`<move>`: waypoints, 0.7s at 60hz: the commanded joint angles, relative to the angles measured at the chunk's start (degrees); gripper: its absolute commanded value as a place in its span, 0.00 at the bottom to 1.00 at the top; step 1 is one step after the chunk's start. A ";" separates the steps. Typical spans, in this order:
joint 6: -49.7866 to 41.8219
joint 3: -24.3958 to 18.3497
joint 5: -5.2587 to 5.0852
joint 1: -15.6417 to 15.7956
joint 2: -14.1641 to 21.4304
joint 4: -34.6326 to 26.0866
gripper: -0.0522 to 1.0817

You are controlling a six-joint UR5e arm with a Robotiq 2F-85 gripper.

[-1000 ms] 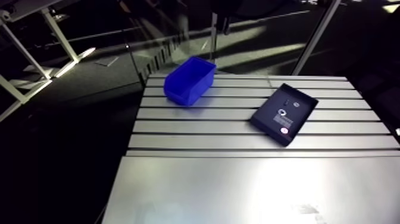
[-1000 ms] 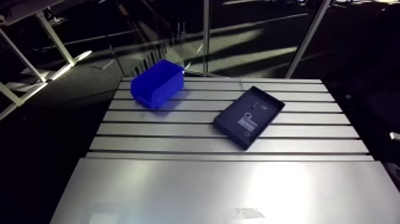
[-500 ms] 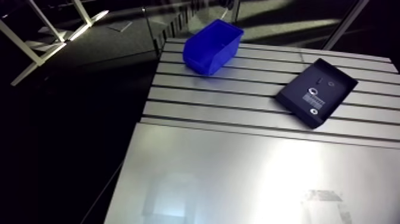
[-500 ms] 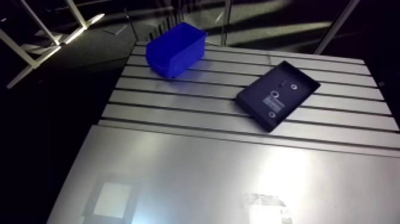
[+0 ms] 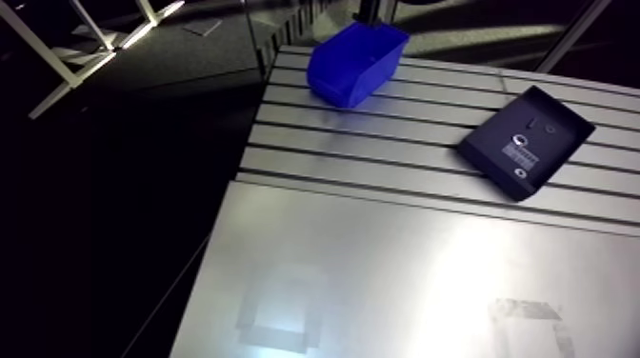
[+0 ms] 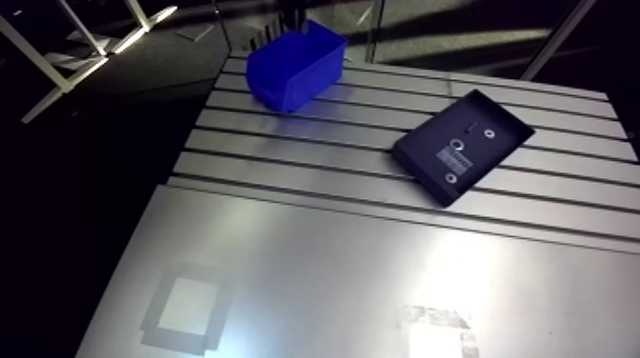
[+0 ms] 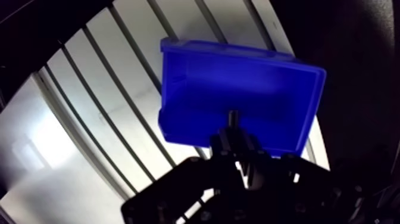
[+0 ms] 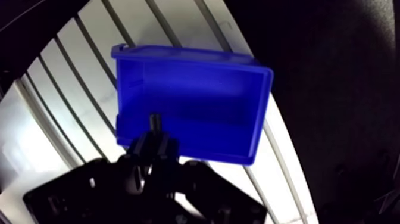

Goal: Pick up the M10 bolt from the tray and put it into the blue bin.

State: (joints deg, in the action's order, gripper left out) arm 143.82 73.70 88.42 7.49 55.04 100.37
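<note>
In the wrist view my gripper (image 7: 238, 145) hangs over the blue bin (image 7: 250, 77), its fingers shut on a dark M10 bolt (image 7: 234, 117). The bolt's end sticks out past the fingertips, above the bin's open inside near one long wall. The bin looks empty where its floor shows. In the arm view the same blue bin (image 5: 357, 59) stands at the table's far left corner. The black tray (image 5: 527, 141) lies to its right, holding a white label and a few small round parts. The gripper itself is not clearly seen in the arm view.
The slotted aluminium table (image 5: 381, 143) runs between bin and tray. A smooth metal plate (image 6: 362, 276) covers the near half, with a pale square patch (image 6: 189, 305) at its left. Beyond the table's left edge the floor drops away dark.
The whole arm view has shifted as the camera moved with the arm; bin and tray keep their places on the table.
</note>
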 commanded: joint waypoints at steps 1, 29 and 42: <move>-0.15 2.73 0.04 0.51 -0.23 3.06 0.98; -0.50 5.36 -0.12 0.60 -3.57 8.90 0.98; -0.59 5.43 -0.14 0.60 -4.73 9.10 0.97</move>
State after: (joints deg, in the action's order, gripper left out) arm 143.31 78.98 88.32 8.06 51.26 109.07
